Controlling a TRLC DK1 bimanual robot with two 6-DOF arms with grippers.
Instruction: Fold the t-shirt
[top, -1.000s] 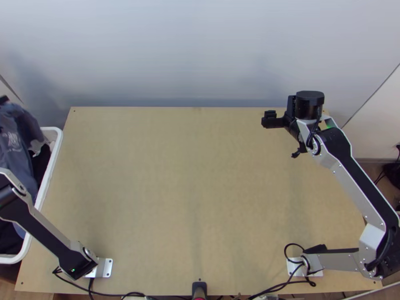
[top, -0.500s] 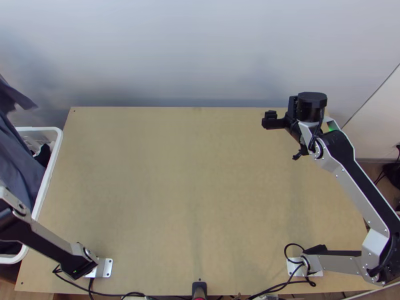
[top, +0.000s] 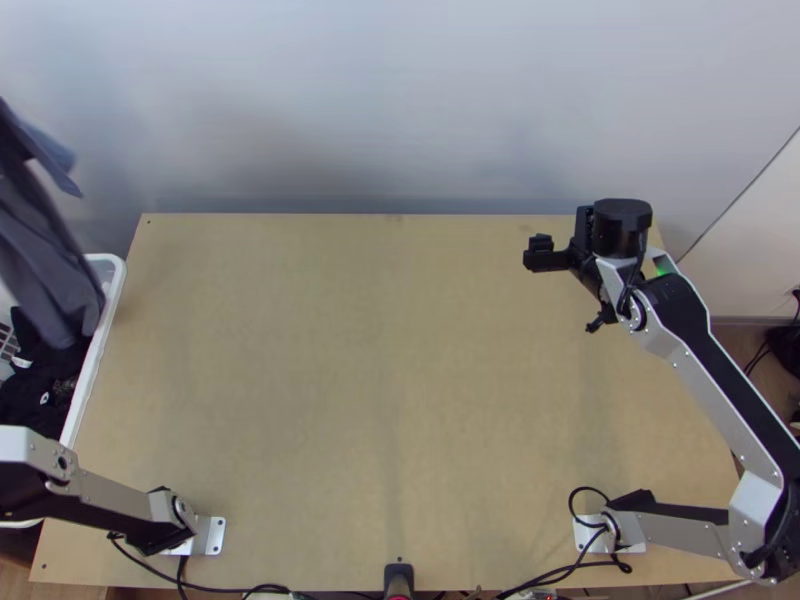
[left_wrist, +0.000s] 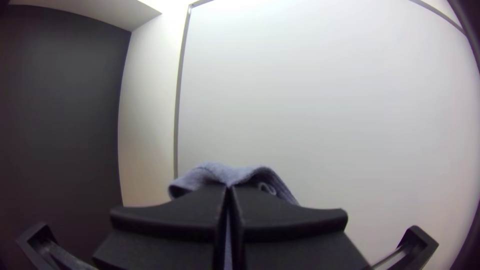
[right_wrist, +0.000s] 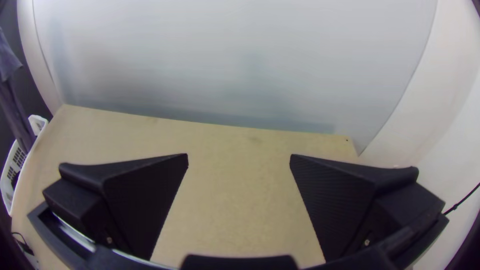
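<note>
Left wrist view: my left pincer (left_wrist: 228, 192) clamps the shirt (left_wrist: 225, 172), held high probably to clear the basket (top: 114, 285). Right pincer (right_wrist: 239, 159): fingers wide apart.

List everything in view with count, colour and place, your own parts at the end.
T-shirt: one, blue-grey, hanging over the basket from the left hand
Basket: one, white, at the table's left edge
Clothing: count unclear, black, in the basket
Table: one, light wood, centre
Wall: one, whitish, behind the table
Cables: several, black, along the near edge
Arms: two, silver-grey and black, left and right
Left hand: one, black, closed on the t-shirt
Right hand: one, black, open, above the table
</note>
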